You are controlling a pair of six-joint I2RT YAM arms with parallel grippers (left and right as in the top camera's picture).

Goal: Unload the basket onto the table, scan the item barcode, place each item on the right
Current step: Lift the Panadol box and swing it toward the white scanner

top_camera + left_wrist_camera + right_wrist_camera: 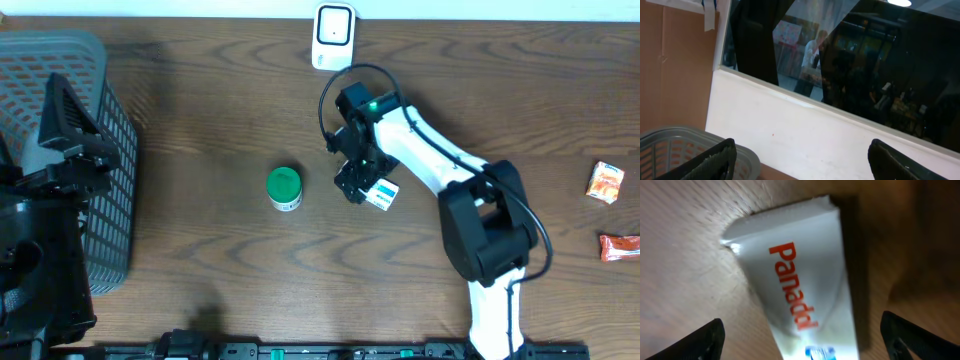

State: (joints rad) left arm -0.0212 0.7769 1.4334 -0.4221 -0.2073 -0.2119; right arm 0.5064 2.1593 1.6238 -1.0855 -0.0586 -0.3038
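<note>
The item, a white box (805, 285) with red "Panadol" lettering and a blue mark, lies flat on the wooden table (200, 260). In the overhead view the box (384, 196) is right of centre. My right gripper (802, 332) hangs low over it, open. One fingertip stands on each side of the box, with table showing in both gaps. In the overhead view the right gripper (358, 183) covers the box's left end. The barcode is hidden on the faces in view. My left gripper (802, 152) is open and holds nothing, raised above the basket and facing the wall.
A white scanner unit (333, 37) stands at the table's back edge. A green-lidded jar (284, 188) sits left of the box. A grey mesh basket (105, 150) fills the left side. Two orange snack packs (605, 182) (620, 246) lie at the far right.
</note>
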